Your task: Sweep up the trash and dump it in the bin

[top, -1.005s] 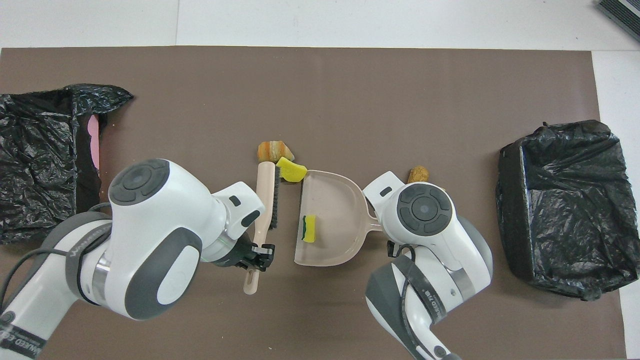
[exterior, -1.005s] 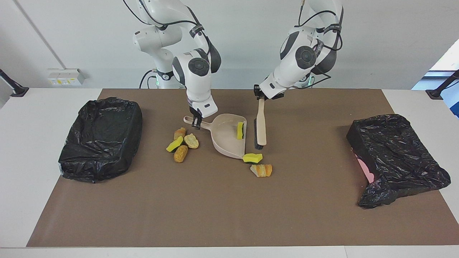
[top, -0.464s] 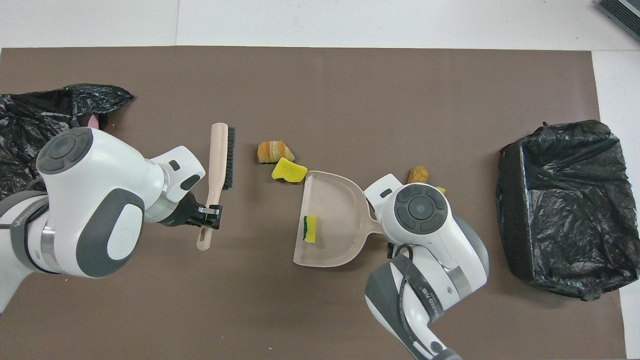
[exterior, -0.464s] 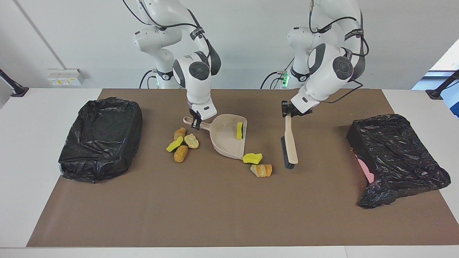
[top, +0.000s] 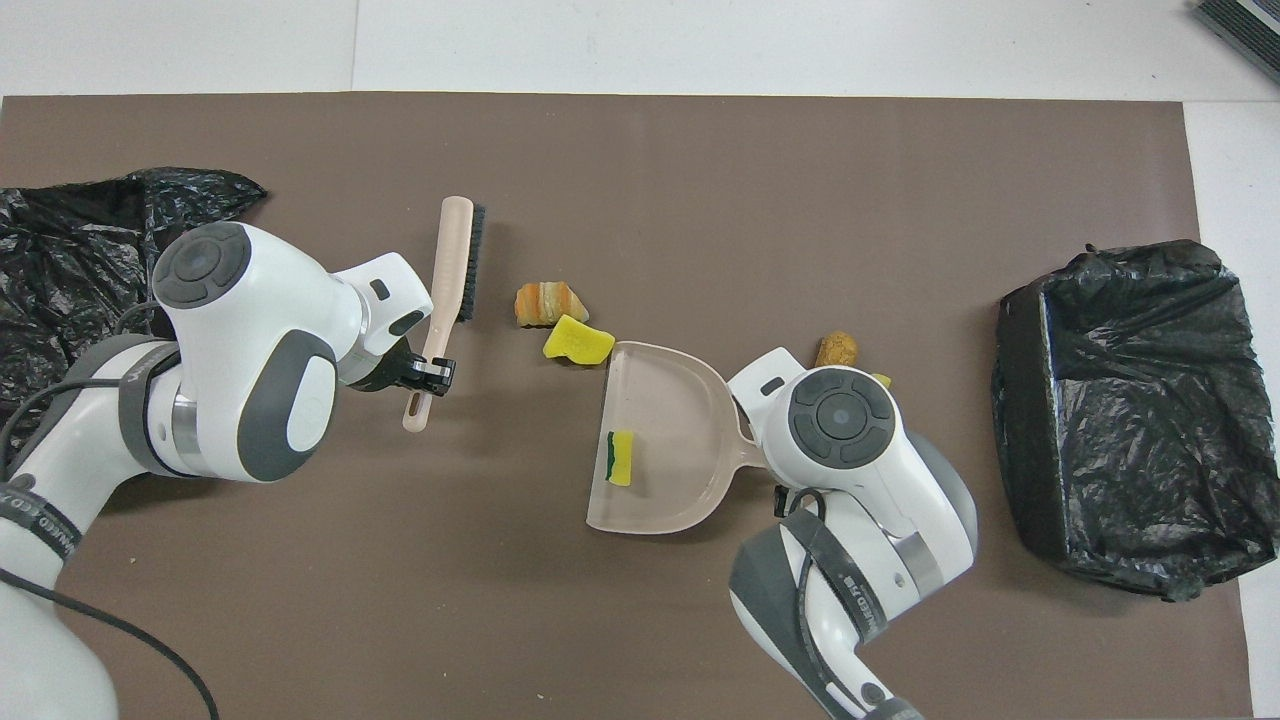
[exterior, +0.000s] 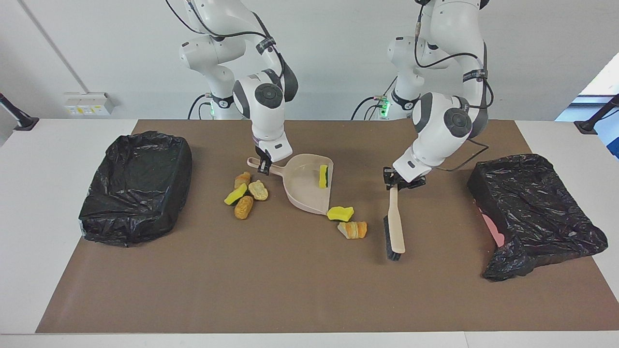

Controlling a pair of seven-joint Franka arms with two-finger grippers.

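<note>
My right gripper (exterior: pixel 264 167) is shut on the handle of the beige dustpan (exterior: pixel 305 191), which rests on the mat and also shows in the overhead view (top: pixel 665 470). One yellow-green sponge chunk (exterior: pixel 323 176) lies in the pan. A yellow chunk (exterior: pixel 340 213) and an orange-tan chunk (exterior: pixel 354 229) lie just off the pan's open edge. Several more chunks (exterior: pixel 245 194) lie clustered beside the pan handle. My left gripper (exterior: pixel 398 182) is shut on the handle of the beige brush (exterior: pixel 396 228), whose bristle end hangs low over the mat beside the orange-tan chunk.
A black-bag-lined bin (exterior: pixel 138 186) stands at the right arm's end of the table. A second, crumpled black-bag-lined bin (exterior: pixel 532 212) stands at the left arm's end. A brown mat (exterior: pixel 290 290) covers the table.
My left arm carried the brush from beside the dustpan's open edge toward the left arm's end, then out away from the robots. The right gripper, dustpan and chunks stayed put.
</note>
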